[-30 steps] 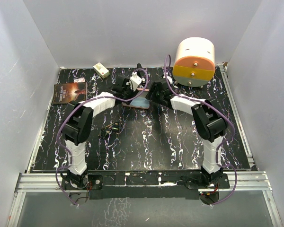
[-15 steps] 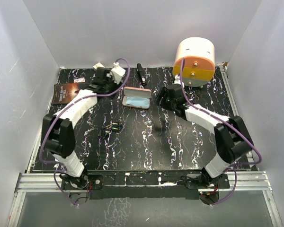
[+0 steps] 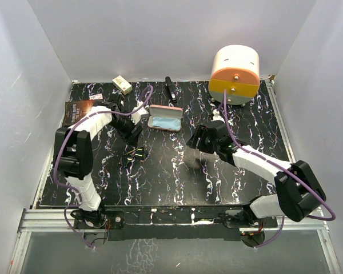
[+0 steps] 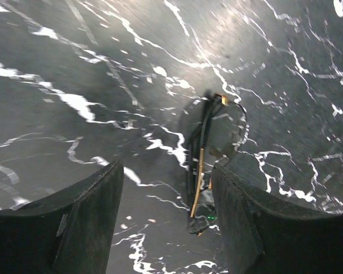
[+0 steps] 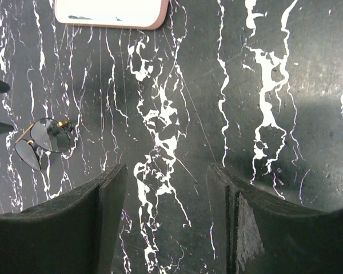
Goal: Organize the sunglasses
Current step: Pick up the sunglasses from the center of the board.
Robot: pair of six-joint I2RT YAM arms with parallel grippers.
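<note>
The sunglasses [image 3: 135,154] lie folded on the black marbled table, left of centre. My left gripper [image 3: 132,135] hangs open just behind them. In the left wrist view the thin dark frame with its gold arm [image 4: 202,165] lies on the table between the two fingers, close to the right fingertip [image 4: 246,205] and untouched. My right gripper [image 3: 196,140] hovers open over bare table at mid right. From the right wrist the sunglasses [image 5: 43,141] show far left, and the gripper [image 5: 167,200] holds nothing. The pink case [image 3: 164,118] lies open with a blue cloth inside.
A dark book [image 3: 83,111] lies at the far left, with a small cream box [image 3: 122,85] and a black pen-like object [image 3: 170,89] at the back edge. A white, orange and yellow round drawer unit [image 3: 234,74] stands back right. White walls enclose the table.
Both grippers have left the pink case. The left arm swung out to the left and came in behind the sunglasses. The right arm drew back toward mid table.
</note>
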